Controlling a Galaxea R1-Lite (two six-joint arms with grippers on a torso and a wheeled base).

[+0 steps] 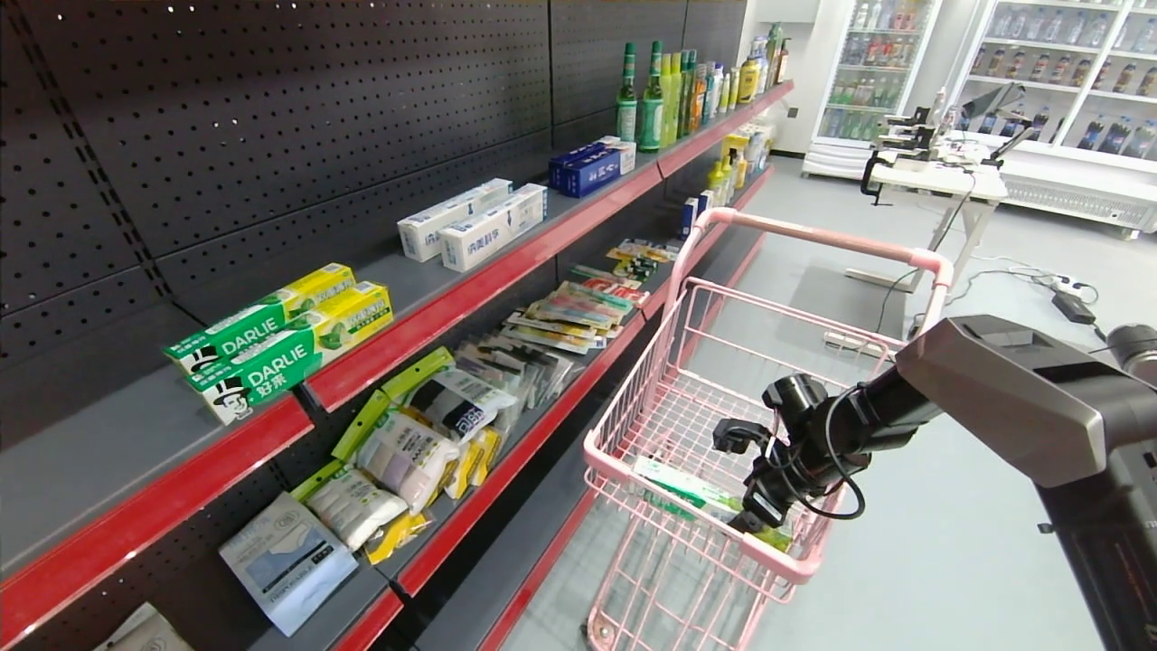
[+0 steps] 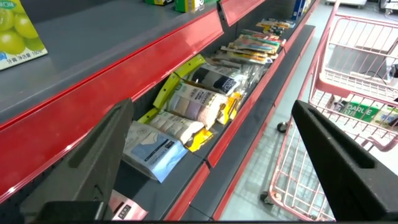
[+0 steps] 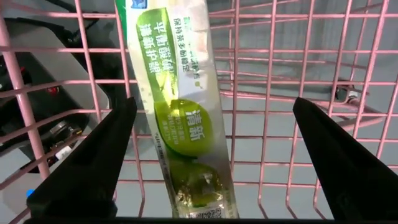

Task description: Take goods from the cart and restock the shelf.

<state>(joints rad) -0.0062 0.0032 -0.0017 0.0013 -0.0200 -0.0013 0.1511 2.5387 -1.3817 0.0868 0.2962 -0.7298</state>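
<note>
Here the right jaws are spread wide and grip nothing. They hang low inside the pink wire cart [image 3: 249, 81], one finger on each side of a long green and white toothpaste box [image 3: 180, 112]. The box lies flat on the cart's wire floor, touching neither finger and closer to one than the other. Its long sides face the fingers, so the jaws seem lined up to close across its narrow width, the easiest way to lift a long, light carton. In the head view the right arm [image 1: 994, 389] slants down over the cart's rim [image 1: 624, 470] to that box [image 1: 687, 493].

The left jaws are also spread and empty. They are held beside the shelf [image 2: 124, 81], apart from the cart, and face the lower shelf [image 2: 245, 118], where soft packets [image 2: 186, 106] lie overlapping. This looks like a waiting pose that keeps the arm out of the way.

On the upper shelf [image 1: 470, 289], two matching green boxes [image 1: 280, 334] lie flat, side by side near the red front edge. That is probably where the cart's box belongs, and bare grey shelf shows beside them. Farther along are white boxes [image 1: 470, 226], then bottles [image 1: 669, 90].
</note>
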